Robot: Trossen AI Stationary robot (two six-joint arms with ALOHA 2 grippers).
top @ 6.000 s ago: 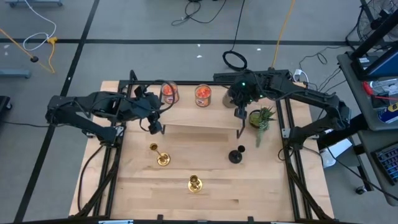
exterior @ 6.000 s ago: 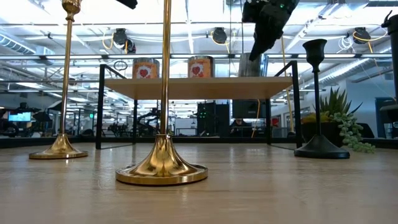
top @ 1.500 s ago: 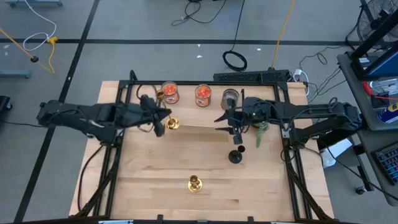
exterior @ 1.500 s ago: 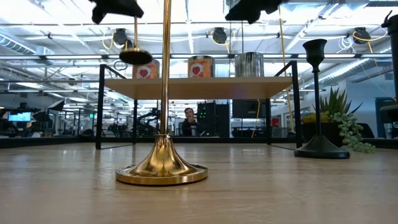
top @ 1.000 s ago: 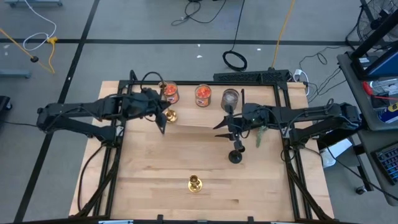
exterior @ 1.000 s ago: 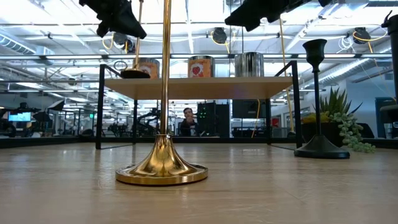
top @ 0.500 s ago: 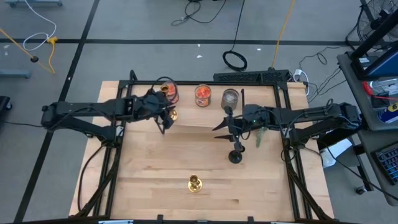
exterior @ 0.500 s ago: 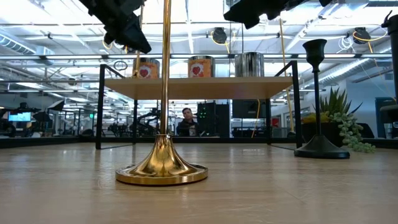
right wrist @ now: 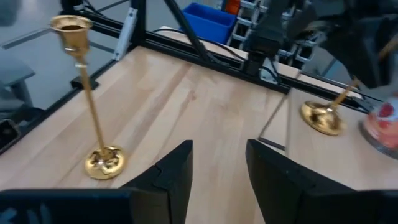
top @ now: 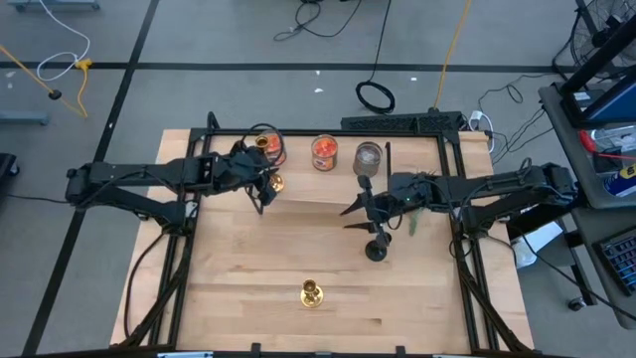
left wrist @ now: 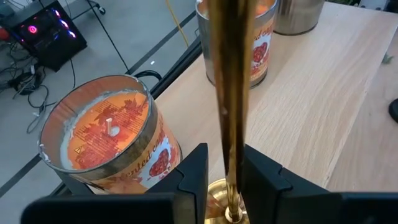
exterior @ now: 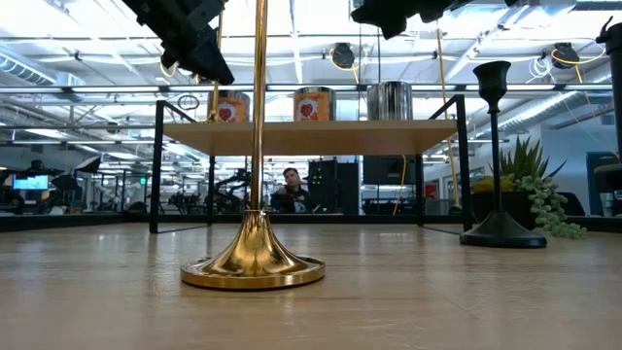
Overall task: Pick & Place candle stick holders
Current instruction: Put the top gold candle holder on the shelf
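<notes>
Gold candle stick holder (left wrist: pixel 231 93) stands with its slim stem loose between the left gripper (top: pixel 260 191) fingers (left wrist: pixel 194 177), base (top: pixel 276 183) on the raised wooden shelf (top: pixel 318 189) at the back of the table, stem upright. It stands just beside the nearest orange jar candle (left wrist: pixel 109 140); second orange jar candle (top: pixel 324 152) and a grey one (top: pixel 369 156) sit further along the shelf.

Second gold holder (top: pixel 311 293) stands upright alone on the table (top: pixel 229 298) near the front edge, well apart from both arms; in the low view its base (exterior: pixel 253 267) fills the foreground.

Black holder (top: pixel 377 249) stands upright on the table in front of the shelf, right side. Right gripper (top: pixel 360 213) hovers above and just beside it, fingers (right wrist: pixel 171 171) spread apart, nothing between them.

Green potted plant (exterior: pixel 539 199) at the right, behind the black holder. Person (exterior: pixel 289 190) seated in the room beyond, seen under the shelf.
</notes>
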